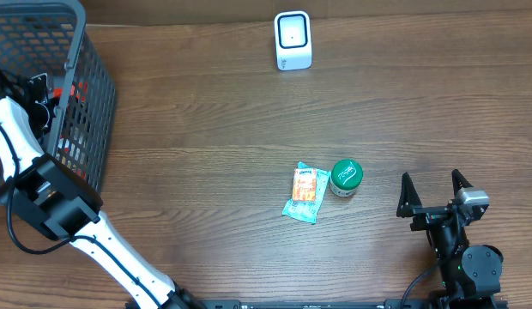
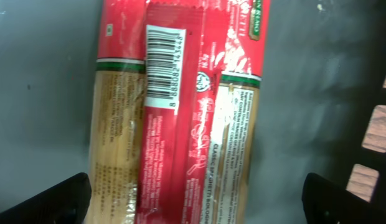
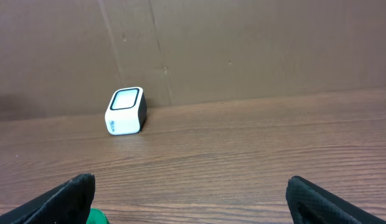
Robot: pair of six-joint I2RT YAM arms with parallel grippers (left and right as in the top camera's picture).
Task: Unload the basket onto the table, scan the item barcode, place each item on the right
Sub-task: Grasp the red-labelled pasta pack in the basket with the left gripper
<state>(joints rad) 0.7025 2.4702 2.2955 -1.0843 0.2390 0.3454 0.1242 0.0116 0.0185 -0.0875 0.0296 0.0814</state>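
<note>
Spaghetti packet (image 2: 180, 112), red and tan wrapper, lies flat on the grey floor of the wire basket (image 1: 87, 103) at the left edge of the table (image 1: 206, 112). Barcode (image 2: 163, 65) faces up on the back seam flap and is legible. Left gripper (image 2: 202, 199) hangs straight above it inside the basket. Its jaws are wide apart, one fingertip on either side of the packet, neither touching the wrapper. Nothing held.

Right gripper (image 1: 432, 184) sits at the near right of the table, jaws spread wide, empty. Scanner (image 1: 293, 40), a small white box with a pale, dark-framed window, stands at the far edge, well apart from both arms. Snack packet (image 1: 306, 193) and green-lidded tub (image 1: 346, 177) lie just beside each other mid-table.

Judgement: cannot tell whether the spaghetti is due for pickup or lies where it belongs.
- If a pick: descend with the jaws across the short width and close below the barcode, so the code remains uncovered.
- Grip near the middle of the length, since a long packet held off-centre will likely tip.
- Firm but not crushing, as the contents are brittle.
- Lift straight up past the basket wall before swinging toward the scanner window.
- Present the seam flap flat; it may curl.
- If a retreat: rise vertically first, because the mesh is close on one side.
</note>
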